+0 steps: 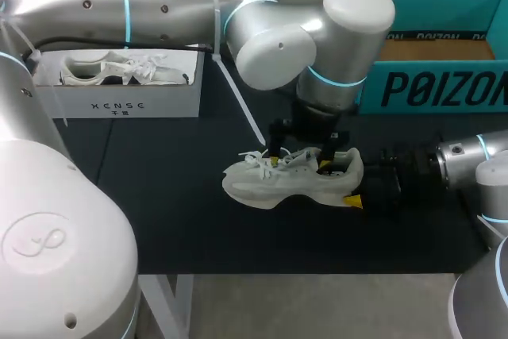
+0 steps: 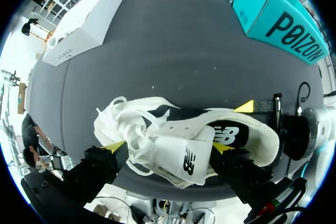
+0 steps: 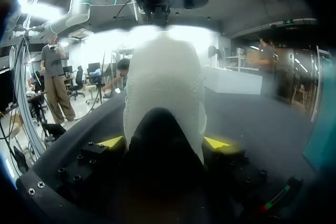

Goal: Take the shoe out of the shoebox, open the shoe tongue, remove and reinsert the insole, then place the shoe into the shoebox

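On the dark table (image 1: 159, 212) nearest me, the shoe (image 1: 294, 180) sits on its sole, out of any box. My right gripper (image 3: 164, 142) is clenched on its heel, and my left gripper (image 2: 167, 146) grasps the tongue and laces from above. Farther back, the white shoebox (image 1: 119, 105) at the left holds a second shoe (image 1: 119, 69), and the teal box (image 1: 444, 85) at the far right stands open, showing its brown floor.

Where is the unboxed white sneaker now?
Head view: the white mesh sneaker lies on the black table, right of centre, before the teal cardboard shoebox, its heel held by the right gripper.
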Available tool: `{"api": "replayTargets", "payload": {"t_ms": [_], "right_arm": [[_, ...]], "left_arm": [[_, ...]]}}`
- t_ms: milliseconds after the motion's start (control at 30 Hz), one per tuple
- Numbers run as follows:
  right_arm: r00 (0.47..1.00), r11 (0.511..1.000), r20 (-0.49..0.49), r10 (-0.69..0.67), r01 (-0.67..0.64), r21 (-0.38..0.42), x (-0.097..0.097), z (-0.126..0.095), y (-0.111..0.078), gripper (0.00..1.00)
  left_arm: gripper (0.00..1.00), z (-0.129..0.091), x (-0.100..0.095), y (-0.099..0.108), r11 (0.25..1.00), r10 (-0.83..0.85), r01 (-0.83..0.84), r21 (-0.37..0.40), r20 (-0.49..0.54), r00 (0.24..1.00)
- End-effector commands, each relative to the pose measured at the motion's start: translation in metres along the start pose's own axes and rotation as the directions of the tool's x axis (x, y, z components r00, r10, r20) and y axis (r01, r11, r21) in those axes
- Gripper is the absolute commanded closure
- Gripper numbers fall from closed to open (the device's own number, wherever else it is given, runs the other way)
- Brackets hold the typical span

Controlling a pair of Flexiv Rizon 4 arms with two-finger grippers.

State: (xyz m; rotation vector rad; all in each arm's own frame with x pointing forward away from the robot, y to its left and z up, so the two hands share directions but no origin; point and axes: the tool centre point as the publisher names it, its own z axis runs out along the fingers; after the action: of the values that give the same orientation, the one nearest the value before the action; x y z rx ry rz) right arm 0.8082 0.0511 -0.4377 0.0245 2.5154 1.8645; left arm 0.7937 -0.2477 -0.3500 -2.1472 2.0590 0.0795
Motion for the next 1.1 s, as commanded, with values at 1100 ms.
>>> {"api": "replayTargets", "payload": {"t_ms": [1100], "right_arm": [[1.0,1.0,0.0,0.001,-0.001,0.002,0.001,0.005,-0.005,1.0]], "left_arm": [[1.0,0.001,-0.106,-0.008,0.984,-0.176,0.175,-0.024,-0.061,0.983]]}}
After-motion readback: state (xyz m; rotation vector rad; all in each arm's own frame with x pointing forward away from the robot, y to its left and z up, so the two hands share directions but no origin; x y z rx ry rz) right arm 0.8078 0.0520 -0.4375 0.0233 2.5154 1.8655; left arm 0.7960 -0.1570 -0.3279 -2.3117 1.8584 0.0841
